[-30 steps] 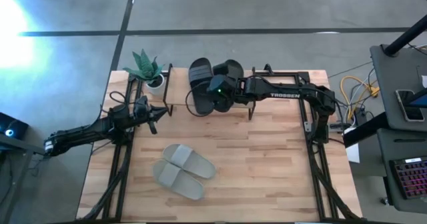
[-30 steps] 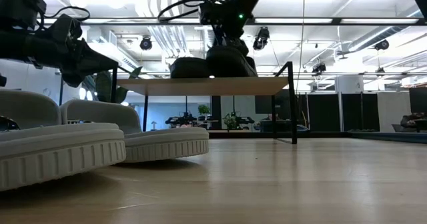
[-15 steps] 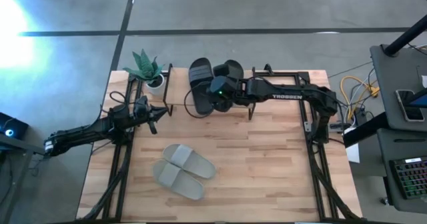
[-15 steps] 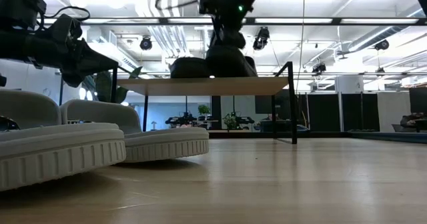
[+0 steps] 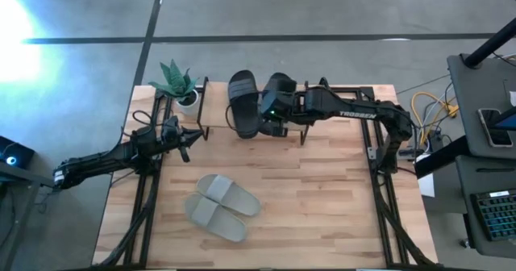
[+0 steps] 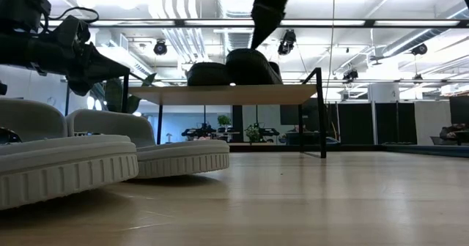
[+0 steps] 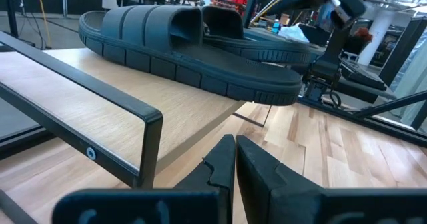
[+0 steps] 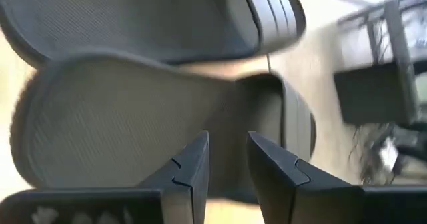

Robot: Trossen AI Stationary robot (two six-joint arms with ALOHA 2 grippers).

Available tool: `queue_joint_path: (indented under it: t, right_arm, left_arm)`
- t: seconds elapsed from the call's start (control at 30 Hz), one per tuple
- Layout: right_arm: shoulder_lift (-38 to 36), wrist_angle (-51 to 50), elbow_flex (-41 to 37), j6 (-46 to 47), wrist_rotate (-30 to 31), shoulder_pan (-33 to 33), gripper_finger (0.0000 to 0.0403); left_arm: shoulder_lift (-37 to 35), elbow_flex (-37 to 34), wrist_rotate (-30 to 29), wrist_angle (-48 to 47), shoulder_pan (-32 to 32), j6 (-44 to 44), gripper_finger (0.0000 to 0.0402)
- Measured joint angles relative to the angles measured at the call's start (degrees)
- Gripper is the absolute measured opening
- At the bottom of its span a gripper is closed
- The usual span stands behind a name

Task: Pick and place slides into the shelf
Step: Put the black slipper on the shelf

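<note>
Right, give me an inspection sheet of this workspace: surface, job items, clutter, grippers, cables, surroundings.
Surface: wooden table, bare at the right.
Job's things: two black slides side by side on the shelf; grey pair on the table near the front.
Clutter: potted plant at the shelf's left end.
Grippers: right gripper open above the black slides, holding nothing; left gripper shut, waiting left of the shelf.
Cables: yellow and white loops off the table's right edge.
Surroundings: desk with keyboard at right; grey floor.
</note>
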Motion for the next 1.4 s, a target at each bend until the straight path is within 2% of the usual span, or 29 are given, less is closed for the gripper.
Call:
queue_joint_path:
  t: [0.1,0.3,0.47,0.6,0.9,1.03,1.1,1.23,1.4]
  right_arm:
    - [-1.06,-2.87,-0.34,2.81,0.06,-0.55,0.0093]
    - [-1.33,-1.88,-0.37,3.56,0.09,-2.95,0.0093]
    - [-1.33,0.25,-0.43,-1.28,3.36,-3.43,0.0097]
    - [-1.33,1.68,-0.71,-6.66,4.55,-3.29,0.0119]
    - [0.57,2.75,-3.17,-8.66,5.09,-3.46,0.0185]
    - [1.92,6.30,-4.29,-10.80,9.36,-3.91,0.0196]
    - [2.21,8.52,-4.30,-11.81,11.43,-4.64,0.0195]
    - [2.87,10.16,-4.39,-13.03,11.61,-6.48,0.0180]
    - [2.91,10.02,-4.49,-11.79,11.06,-8.33,0.0124]
  left_arm:
    - [0.02,0.00,-0.01,0.06,-0.02,0.01,0.0000]
    - [0.01,0.00,0.01,0.01,-0.02,0.02,0.0000]
    - [0.01,0.00,0.01,0.02,-0.02,0.02,0.0000]
    - [0.01,0.00,0.01,0.03,0.00,0.00,0.0000]
    - [-0.01,0.00,-0.01,0.07,-0.02,0.00,0.0000]
    - [0.00,0.00,0.00,0.13,-0.01,0.01,0.0000]
    - [-0.01,0.00,0.01,-0.10,-0.02,0.00,0.0000]
    - [-0.06,0.00,0.01,-0.08,-0.02,0.00,0.0000]
    - [0.03,0.00,0.01,0.10,-0.02,0.01,0.0000]
